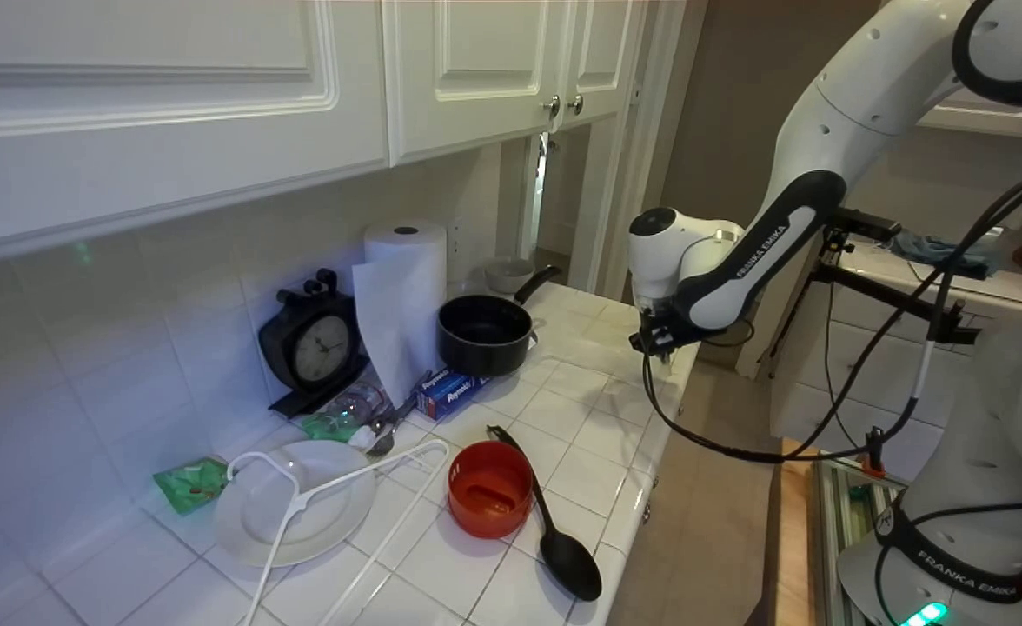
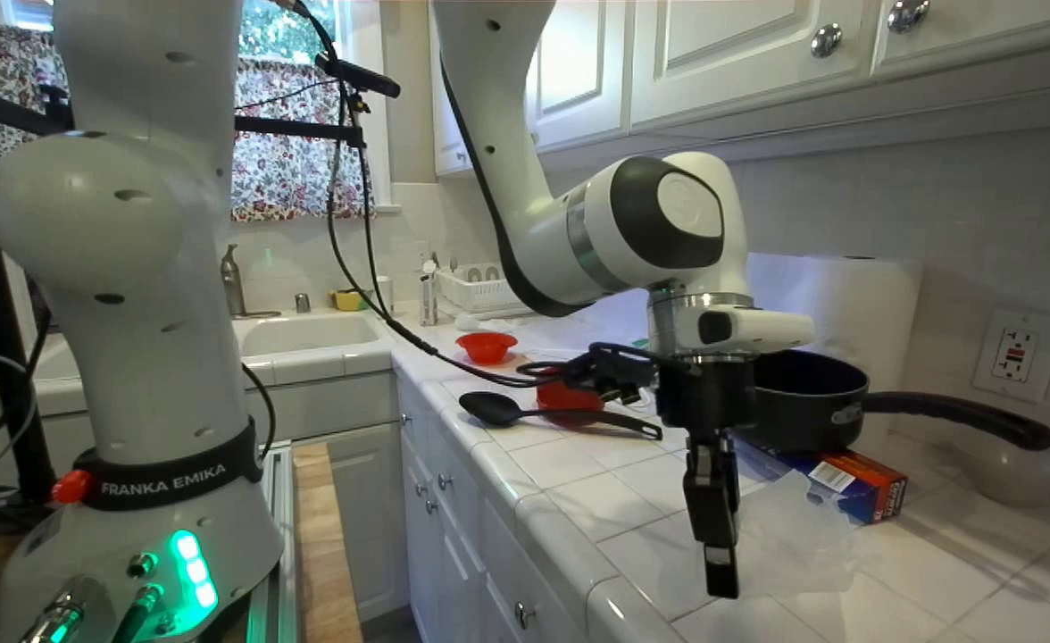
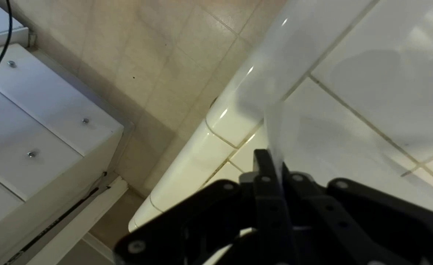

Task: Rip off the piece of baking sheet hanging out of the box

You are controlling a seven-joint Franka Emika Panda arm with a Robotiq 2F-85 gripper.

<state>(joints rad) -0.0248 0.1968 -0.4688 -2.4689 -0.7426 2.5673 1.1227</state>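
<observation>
Clamped together, the pincer (image 3: 274,162) is closed on the baking sheet (image 2: 793,540), a thin fold of which is held between the fingertips (image 3: 261,162) and stands toward 12 o'clock in the wrist view. From that grip the sheet is spread toward 2 o'clock, in an exterior view, as far as the box (image 2: 873,487). Whether it is joined to the box cannot be made out, and its outline is nearly swallowed by the white counter (image 2: 561,469). By the dark wrist mount (image 1: 672,329) the pincer is largely hidden in an exterior view. Part of the box is covered by the saucepan (image 1: 481,350), though whether the saucepan is rested on it or set behind it is unclear. Toward 7 o'clock in an exterior view, the hanger (image 1: 301,502) is cut off by the frame's lower edge.

The baking sheet is milky, translucent and uneven along its margin. The box is a slim oblong, coloured blue with an orange-red end. The saucepan is round and dark, fitted with a long curved handle. At its 10 o'clock in an exterior view, a white cylinder of paper towel (image 1: 407,261) is seen with one leaf hanging loose; at its 6 o'clock a smooth red cup (image 1: 487,482) is placed, and at the cup's 4 o'clock the rounded bowl of a black spoon (image 1: 569,563). The counter is glossy, gridded in squares, and rounded over at the front.
</observation>
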